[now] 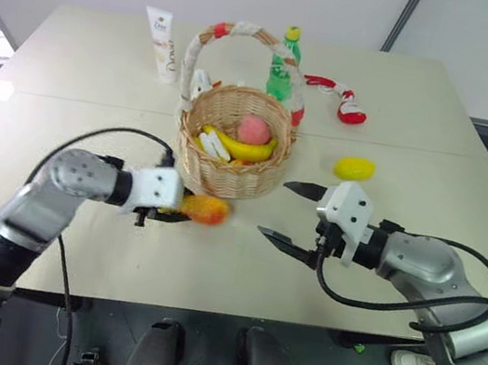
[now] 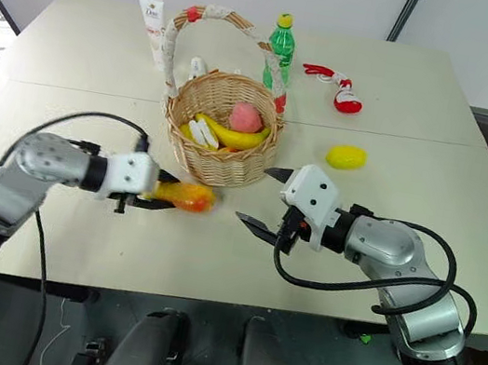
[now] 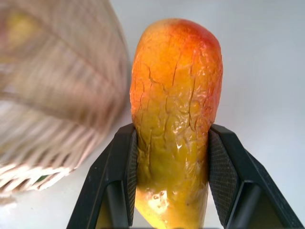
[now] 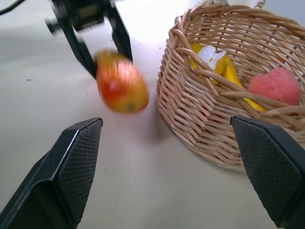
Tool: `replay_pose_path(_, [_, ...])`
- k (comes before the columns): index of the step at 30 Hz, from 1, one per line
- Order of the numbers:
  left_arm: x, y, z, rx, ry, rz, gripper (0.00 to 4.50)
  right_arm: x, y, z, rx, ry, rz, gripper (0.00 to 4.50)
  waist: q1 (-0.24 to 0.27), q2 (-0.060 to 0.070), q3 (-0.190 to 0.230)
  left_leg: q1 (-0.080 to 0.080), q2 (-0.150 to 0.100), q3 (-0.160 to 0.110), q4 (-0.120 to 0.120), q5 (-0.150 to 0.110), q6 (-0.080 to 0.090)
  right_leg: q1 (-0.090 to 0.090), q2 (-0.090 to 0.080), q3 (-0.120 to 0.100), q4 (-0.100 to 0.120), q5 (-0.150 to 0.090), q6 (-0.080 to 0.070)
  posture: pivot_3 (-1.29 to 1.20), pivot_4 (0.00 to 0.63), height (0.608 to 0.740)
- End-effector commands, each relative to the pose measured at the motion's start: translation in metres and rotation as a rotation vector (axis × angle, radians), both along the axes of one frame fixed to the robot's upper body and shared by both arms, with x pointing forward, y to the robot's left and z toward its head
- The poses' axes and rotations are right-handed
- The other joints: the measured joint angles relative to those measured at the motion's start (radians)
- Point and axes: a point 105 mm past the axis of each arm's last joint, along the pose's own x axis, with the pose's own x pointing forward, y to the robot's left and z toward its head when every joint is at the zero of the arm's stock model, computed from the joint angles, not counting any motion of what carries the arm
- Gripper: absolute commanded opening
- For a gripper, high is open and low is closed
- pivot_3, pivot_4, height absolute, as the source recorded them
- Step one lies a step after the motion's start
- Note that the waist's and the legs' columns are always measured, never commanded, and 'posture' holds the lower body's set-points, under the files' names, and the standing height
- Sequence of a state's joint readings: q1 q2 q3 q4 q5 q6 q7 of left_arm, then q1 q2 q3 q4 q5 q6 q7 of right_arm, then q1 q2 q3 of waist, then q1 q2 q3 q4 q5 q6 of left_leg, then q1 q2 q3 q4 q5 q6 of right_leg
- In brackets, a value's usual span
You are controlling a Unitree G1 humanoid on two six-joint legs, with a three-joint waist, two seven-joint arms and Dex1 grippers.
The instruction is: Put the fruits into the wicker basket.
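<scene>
The left gripper has its jaws clamped on the mango, just beside the wicker basket but not yet in it. The banana and peach already lie inside. The right gripper hangs wide and empty, and the lemon waits on the table.

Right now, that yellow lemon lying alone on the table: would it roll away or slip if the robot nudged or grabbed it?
The lemon looks rounded and oval, so a nudge would probably roll it on the smooth table. Its surface seems glossy, so the fingers might slip off its curved sides. It is small, likely light.
</scene>
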State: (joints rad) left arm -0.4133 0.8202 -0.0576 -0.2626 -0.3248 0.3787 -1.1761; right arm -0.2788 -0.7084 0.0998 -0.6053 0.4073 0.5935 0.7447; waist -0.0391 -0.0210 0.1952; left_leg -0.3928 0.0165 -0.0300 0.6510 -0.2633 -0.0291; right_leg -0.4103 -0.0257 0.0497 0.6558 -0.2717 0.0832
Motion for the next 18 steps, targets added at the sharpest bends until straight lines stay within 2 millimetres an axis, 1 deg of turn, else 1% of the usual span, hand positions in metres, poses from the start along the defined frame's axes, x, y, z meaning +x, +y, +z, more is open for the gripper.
replay_pose_path(1, [0.008,0.002,0.068,-0.287,-0.055,0.077,1.74,-0.003,0.001,0.013,0.011,-0.057,0.022,4.50,0.008,0.000,0.000,0.000,0.000,0.000,0.001,0.000,0.000,0.000,0.000,0.000,0.000,0.000,0.000,0.00,0.150,0.740])
replay_pose_path(2, [0.018,0.003,0.075,-0.317,-0.075,0.137,1.74,-0.003,0.001,0.013,0.012,-0.058,0.024,4.50,0.012,0.000,0.000,0.000,-0.001,0.000,0.002,0.000,0.000,0.002,0.000,-0.001,0.000,0.000,0.000,0.00,0.150,0.740])
replay_pose_path(4, [0.041,0.007,0.082,-0.315,-0.169,0.270,1.74,-0.002,0.003,0.014,0.014,-0.060,0.031,4.50,0.018,0.000,0.000,0.001,-0.002,0.000,0.003,0.000,0.000,0.003,0.000,-0.001,0.000,0.000,0.001,0.00,0.150,0.740])
replay_pose_path(6, [0.058,0.006,0.079,-0.270,-0.228,0.354,1.74,-0.001,0.004,0.015,0.017,-0.062,0.038,4.50,0.019,0.000,0.000,0.002,-0.003,0.000,0.003,0.000,0.000,0.003,0.000,-0.001,0.000,0.000,0.001,0.00,0.150,0.740])
replay_pose_path(8, [0.067,0.000,0.072,-0.236,-0.248,0.372,1.74,0.000,0.005,0.016,0.017,-0.065,0.041,4.50,0.018,0.000,0.000,0.002,-0.003,0.000,0.003,0.000,0.000,0.003,0.001,0.000,0.000,0.000,0.001,0.00,0.150,0.740])
replay_pose_path(10, [0.071,-0.006,0.066,-0.222,-0.248,0.368,1.74,0.001,0.005,0.017,0.016,-0.067,0.041,4.50,0.020,0.000,0.000,0.001,-0.002,0.000,0.002,0.000,0.000,0.002,0.001,0.000,0.000,0.000,0.001,0.00,0.150,0.740])
replay_pose_path(13, [0.077,-0.012,0.060,-0.238,-0.229,0.368,3.01,0.005,0.001,0.018,0.014,-0.073,0.016,4.50,0.025,0.000,0.000,0.000,-0.002,0.000,0.002,0.000,0.000,0.001,0.000,0.000,0.000,0.000,0.000,0.00,0.150,0.740])
replay_pose_path(14, [0.079,-0.013,0.060,-0.250,-0.223,0.370,3.53,0.007,0.000,0.018,0.014,-0.075,0.002,4.50,0.025,0.000,0.000,0.000,-0.003,0.001,0.002,0.000,0.000,0.001,0.000,0.000,0.000,0.000,0.000,0.00,0.150,0.740])
replay_pose_path(15, [0.080,-0.013,0.060,-0.256,-0.227,0.370,4.04,0.010,-0.003,0.018,0.007,-0.084,-0.022,4.50,0.025,0.000,0.000,0.000,-0.003,0.001,0.002,0.000,0.000,0.001,0.000,0.000,0.000,0.000,0.001,0.00,0.150,0.740])
replay_pose_path(16, [0.081,-0.015,0.063,-0.274,-0.235,0.367,4.45,0.020,-0.011,0.018,-0.018,-0.110,-0.083,4.50,0.026,0.000,0.000,0.000,-0.003,0.001,0.002,0.000,0.000,0.002,0.000,0.000,0.000,0.000,0.001,0.00,0.150,0.740])
replay_pose_path(18, [0.081,-0.019,0.069,-0.335,-0.235,0.342,4.45,0.045,-0.036,0.016,-0.111,-0.184,-0.242,4.50,0.025,0.000,0.000,0.000,-0.003,0.001,0.002,0.000,0.000,0.001,0.000,0.000,0.000,0.000,0.001,0.00,0.150,0.740])
